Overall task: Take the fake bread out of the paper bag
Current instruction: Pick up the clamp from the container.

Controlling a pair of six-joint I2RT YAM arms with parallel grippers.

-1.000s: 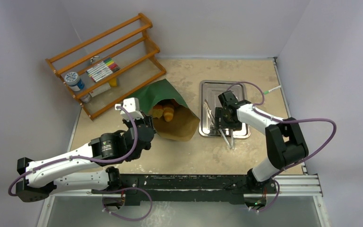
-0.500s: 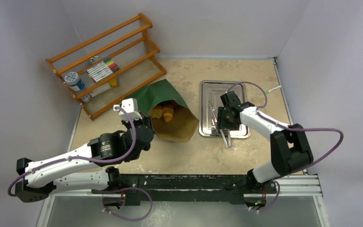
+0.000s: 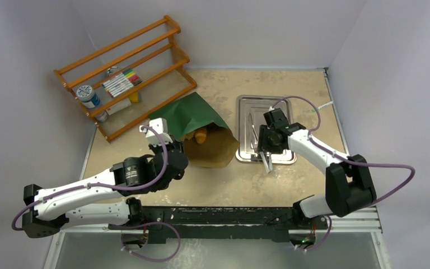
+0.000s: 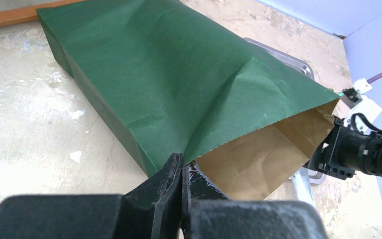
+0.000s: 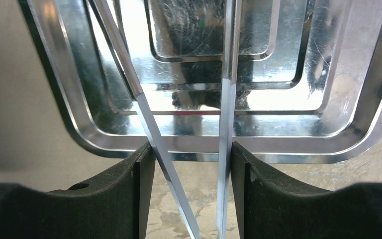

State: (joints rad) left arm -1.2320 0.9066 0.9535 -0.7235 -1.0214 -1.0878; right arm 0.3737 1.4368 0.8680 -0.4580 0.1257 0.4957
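Note:
The dark green paper bag (image 3: 193, 112) lies on its side, its brown mouth facing the near right. Two orange pieces of fake bread (image 3: 200, 135) show inside the mouth, one only partly. My left gripper (image 3: 173, 150) is shut on the bag's upper mouth edge (image 4: 199, 149), with its fingertips (image 4: 175, 167) pinching the paper. My right gripper (image 5: 191, 149) sits at the near rim of the metal tray (image 5: 373, 89). Its fingers press on both arms of the metal tongs (image 5: 227, 99), which lie across the tray (image 3: 291, 101) and over its near edge.
An orange wooden rack (image 3: 126, 75) stands at the back left and holds coloured markers (image 3: 122, 82) and a small bottle (image 3: 88, 95). Grey walls close in the table on three sides. A black rail runs along the near edge.
The right gripper's fingers have narrowed onto the tongs' two arms and risen slightly. The left gripper has lowered the bag's upper edge slightly, and it now covers more bread.

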